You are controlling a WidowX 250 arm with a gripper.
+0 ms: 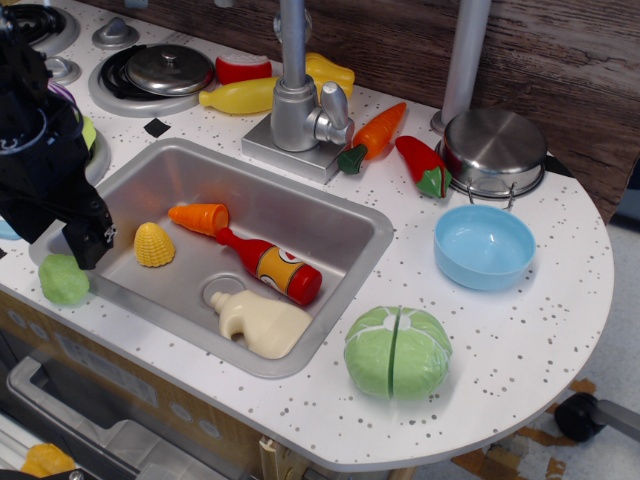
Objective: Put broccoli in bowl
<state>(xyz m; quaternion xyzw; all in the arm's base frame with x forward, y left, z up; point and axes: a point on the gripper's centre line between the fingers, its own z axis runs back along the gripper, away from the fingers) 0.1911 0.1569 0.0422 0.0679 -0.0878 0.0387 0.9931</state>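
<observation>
The broccoli (pixel 63 280), a small bumpy light green lump, lies on the counter at the front left corner of the sink. My black gripper (pixel 62 232) hangs just above it, its body covering the left rim of the sink; one finger (pixel 92 240) shows beside the broccoli, and the jaws are open. The light blue bowl (pixel 484 246) stands on the counter to the right of the sink, in front of the steel pot.
The sink (pixel 330 215) holds a corn cob (pixel 153 244), a carrot (pixel 200 217), a ketchup bottle (pixel 272 267) and a cream bottle (pixel 260 322). A split green cabbage (pixel 397 351) sits front right. The steel pot (pixel 493 150), faucet (pixel 296 105) and post (pixel 464 60) stand behind.
</observation>
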